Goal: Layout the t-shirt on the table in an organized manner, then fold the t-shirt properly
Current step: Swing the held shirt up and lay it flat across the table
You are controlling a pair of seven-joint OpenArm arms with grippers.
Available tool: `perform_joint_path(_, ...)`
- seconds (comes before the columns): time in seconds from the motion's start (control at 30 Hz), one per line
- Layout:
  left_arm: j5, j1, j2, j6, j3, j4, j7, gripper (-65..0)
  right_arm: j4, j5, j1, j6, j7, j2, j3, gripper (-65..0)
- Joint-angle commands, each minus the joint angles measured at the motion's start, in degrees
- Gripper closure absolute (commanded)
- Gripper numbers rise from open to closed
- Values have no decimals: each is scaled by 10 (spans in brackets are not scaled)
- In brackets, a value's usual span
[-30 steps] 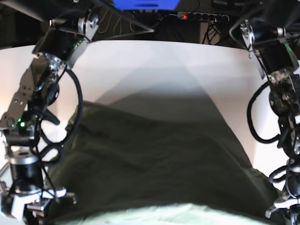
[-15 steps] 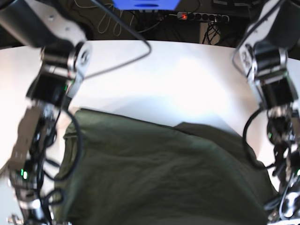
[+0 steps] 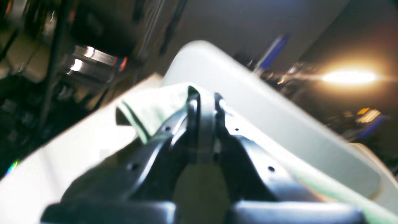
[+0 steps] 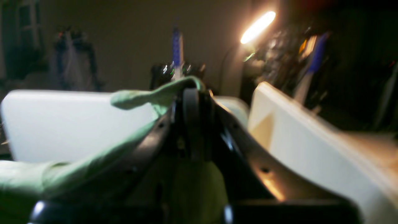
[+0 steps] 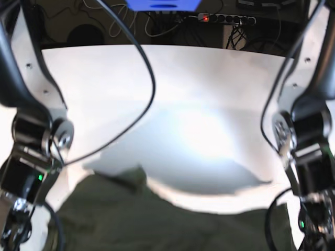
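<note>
Both arms have raised | left gripper [image 3: 203, 102], right gripper [image 4: 191, 93] clamped on t-shirt [image 5: 157, 219] | table [image 5: 183, 78] uncovered; spreading pending.

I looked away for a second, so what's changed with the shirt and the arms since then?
The t-shirt has slid toward the near edge, baring more of the table; both arms moved with it. The left gripper and right gripper are clamped on fabric.

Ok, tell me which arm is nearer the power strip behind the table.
Left. The left arm sits on the base view's right, close below the power strip; the right arm is far across the table, on that view's left.
</note>
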Motion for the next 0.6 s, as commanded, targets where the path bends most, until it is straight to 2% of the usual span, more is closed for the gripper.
perform_joint_path(0.0, 0, -36, 0, -7, 12, 10, -14, 0, 12, 3, 26, 1, 17, 1, -2, 0)
perform_joint_path(0.13, 0, -38, -1, -7, 32, 35, -13, 0, 52, -1, 17, 1, 17, 1, -2, 0)
perform_joint_path(0.27, 0, 33, -1, -7, 33, 88, -12, 0, 125, 0, -57, 1, 17, 0, -2, 0)
perform_joint_path(0.4, 0, 146, -9, -7, 31, 167, -12, 0, 223, 3, -189, 1, 22, -4, -2, 0)
perform_joint_path(0.5, -2, 258, -16, -7, 31, 229, -15, 0, 310, 3, -321, 1, 26, -23, 0, 0)
perform_joint_path(0.57, -15, 324, -16, -7, 31, 252, -15, 0, 339, 6, -406, 1, 52, -33, 0, 0)
